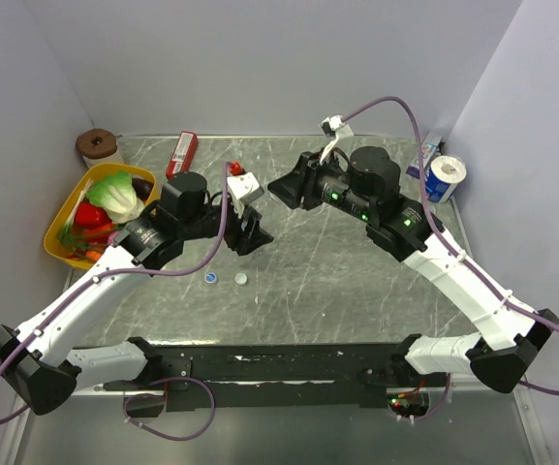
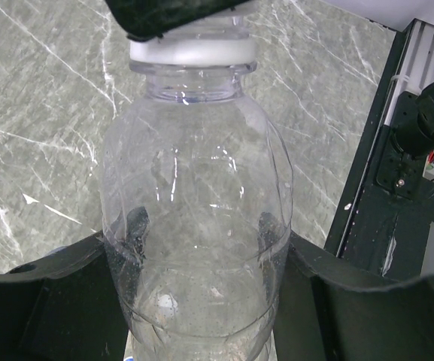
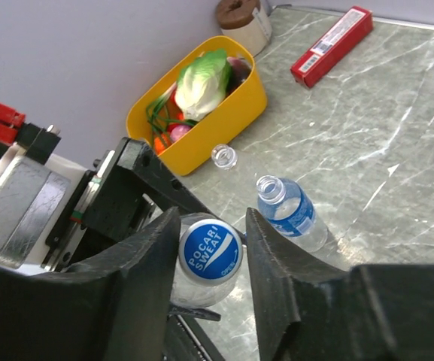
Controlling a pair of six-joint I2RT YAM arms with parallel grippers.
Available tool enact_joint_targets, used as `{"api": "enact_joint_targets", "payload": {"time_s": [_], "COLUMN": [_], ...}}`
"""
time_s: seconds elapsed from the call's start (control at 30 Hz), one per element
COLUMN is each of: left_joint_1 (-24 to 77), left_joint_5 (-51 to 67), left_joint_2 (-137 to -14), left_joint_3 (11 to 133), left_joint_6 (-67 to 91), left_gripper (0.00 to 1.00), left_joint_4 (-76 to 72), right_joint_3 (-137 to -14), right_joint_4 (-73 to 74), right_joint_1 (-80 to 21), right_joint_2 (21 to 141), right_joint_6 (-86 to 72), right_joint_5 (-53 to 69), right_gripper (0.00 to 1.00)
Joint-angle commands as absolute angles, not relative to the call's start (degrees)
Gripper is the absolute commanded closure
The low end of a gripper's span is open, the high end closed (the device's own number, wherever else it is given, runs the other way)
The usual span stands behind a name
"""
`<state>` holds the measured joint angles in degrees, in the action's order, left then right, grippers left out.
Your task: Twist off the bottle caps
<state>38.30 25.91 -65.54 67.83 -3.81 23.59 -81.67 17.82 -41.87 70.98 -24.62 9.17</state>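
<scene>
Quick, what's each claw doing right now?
Left gripper: closed on the clear bottle.
Right gripper: closed on that bottle's blue cap.

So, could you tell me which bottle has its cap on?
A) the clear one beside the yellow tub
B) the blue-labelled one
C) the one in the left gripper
C: the bottle in the left gripper carries a blue cap, with the right gripper closed on it, while the blue-labelled bottle and the clear bottle by the yellow tub are open.
</scene>
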Motion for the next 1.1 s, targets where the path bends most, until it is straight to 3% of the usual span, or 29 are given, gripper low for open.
{"api": "enact_joint_targets", "payload": {"time_s": [0.0,0.13,0.23,0.3,0.47,0.6,0.73,1.07], "left_joint_1": [38.6,38.6,38.6,38.6,38.5,38.1,37.6,36.8], "left_joint_5": [26.5,26.3,27.1,28.5,38.9,48.8,55.3,64.5], "left_joint_2": [-65.5,-65.1,-64.9,-64.7,-62.9,-62.1,-63.5,-65.3], "left_joint_3": [68.5,68.5,68.4,68.4,68.0,68.6,70.0,71.9], "left_joint_6": [-3.5,-3.5,-3.6,-4.1,-6.7,-9.4,-11.7,-15.1], "left_gripper": [0.41,0.41,0.41,0.41,0.39,0.36,0.37,0.37], "left_joint_4": [22.2,22.1,22.1,22.2,22.8,25.0,27.8,32.1], "right_joint_3": [-83.1,-82.7,-82.2,-81.5,-78.4,-76.7,-77.3,-75.1], "right_joint_4": [15.6,14.9,14.2,12.8,7.8,3.4,5.9,5.4], "right_joint_1": [-42.3,-42.2,-42.3,-42.3,-39.3,-36.0,-35.6,-31.4], "right_joint_2": [70.9,70.9,70.7,70.3,68.8,68.5,67.9,62.9], "right_joint_6": [-24.9,-25.1,-24.8,-23.5,-21.1,-18.9,-14.2,-12.8], "right_joint_5": [11.0,12.8,13.7,15.3,24.6,41.3,47.7,49.8], "right_gripper": [0.56,0.6,0.73,0.75,0.83,0.83,0.83,0.83]}}
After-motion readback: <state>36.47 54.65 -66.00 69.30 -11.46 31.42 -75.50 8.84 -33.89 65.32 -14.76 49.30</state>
